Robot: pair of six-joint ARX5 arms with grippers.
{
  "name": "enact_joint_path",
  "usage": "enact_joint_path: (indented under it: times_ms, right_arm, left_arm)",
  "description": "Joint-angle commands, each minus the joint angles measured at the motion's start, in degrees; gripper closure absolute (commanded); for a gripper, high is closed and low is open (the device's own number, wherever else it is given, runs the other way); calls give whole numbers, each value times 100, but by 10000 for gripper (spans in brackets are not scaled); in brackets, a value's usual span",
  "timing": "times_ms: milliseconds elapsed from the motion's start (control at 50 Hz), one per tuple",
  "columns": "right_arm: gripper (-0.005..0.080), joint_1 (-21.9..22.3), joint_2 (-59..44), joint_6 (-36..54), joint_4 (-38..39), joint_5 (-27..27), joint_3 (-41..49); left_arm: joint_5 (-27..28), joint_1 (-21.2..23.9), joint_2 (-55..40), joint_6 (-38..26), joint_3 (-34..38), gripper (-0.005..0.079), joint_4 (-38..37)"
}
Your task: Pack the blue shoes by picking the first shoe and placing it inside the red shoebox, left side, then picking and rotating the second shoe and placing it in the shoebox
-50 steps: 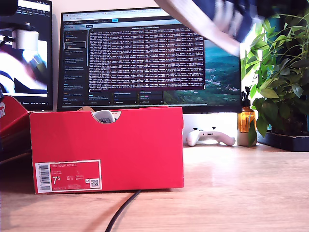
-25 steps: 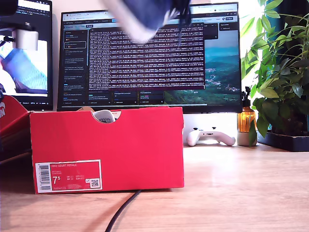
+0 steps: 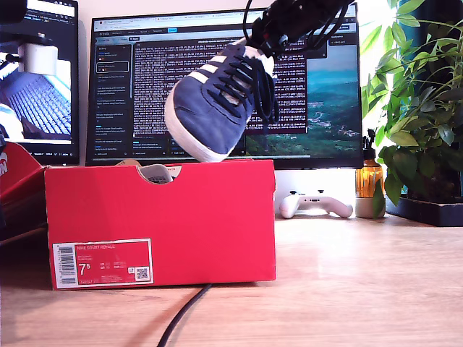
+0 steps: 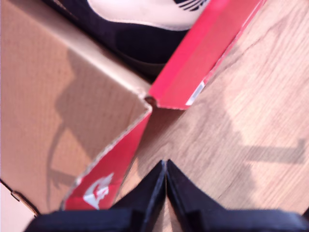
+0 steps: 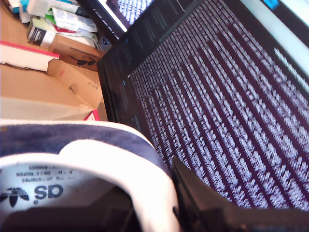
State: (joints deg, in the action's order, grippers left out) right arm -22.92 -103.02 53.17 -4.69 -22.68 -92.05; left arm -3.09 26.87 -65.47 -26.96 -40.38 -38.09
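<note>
One blue shoe [image 3: 210, 108] hangs in the air above the red shoebox [image 3: 159, 217], toe tilted down toward the exterior view's left. My second gripper [image 3: 264, 40] is shut on its heel end, and the shoe's navy collar [image 5: 96, 137] and white insole fill the second wrist view beside one dark finger [image 5: 198, 203]. Another blue shoe [image 4: 140, 43] lies inside the shoebox [image 4: 212, 53]; a white bit of it shows through the notch [image 3: 155, 173]. My first gripper [image 4: 165, 165] is shut on nothing, over the wooden table beside the box corner. Part of it shows at the exterior view's upper left edge.
A red lid [image 3: 14, 181] with a white logo leans at the exterior view's left, next to the box. Behind stand a large monitor [image 3: 325, 108], a white game controller [image 3: 315, 204], an amber bottle [image 3: 367, 177] and a leafy plant [image 3: 419, 108]. A black cable [image 3: 184, 314] crosses the table in front.
The held shoe swept from the exterior view's upper right toward the left and came down. It now hangs just above the shoebox.
</note>
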Motion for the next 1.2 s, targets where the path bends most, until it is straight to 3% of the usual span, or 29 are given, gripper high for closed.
enact_joint_path:
  times_ms: [0,260,620,980,1020,1180]
  right_arm:
    - [765,-74,-136,131,186,79,-170]
    - [765,-264,-439,507,50,92,-170]
    - [765,-404,-765,1521,-472,667,-170]
    - [760,-691,-782,1746,-1904,1281,-170]
    - [732,-745,-782,1733,-1934,1281,-170]
    - [487,-957,-782,1735,-1895,1331,-170]
  left_arm:
    - [15,15,-11,42,52,759,46]
    - [33,13,-11,39,52,759,46]
    - [76,13,-11,42,52,759,44]
    - [74,13,-11,39,52,759,46]
    - [74,13,-11,39,52,759,46]
    - [74,13,-11,39,52,759,46]
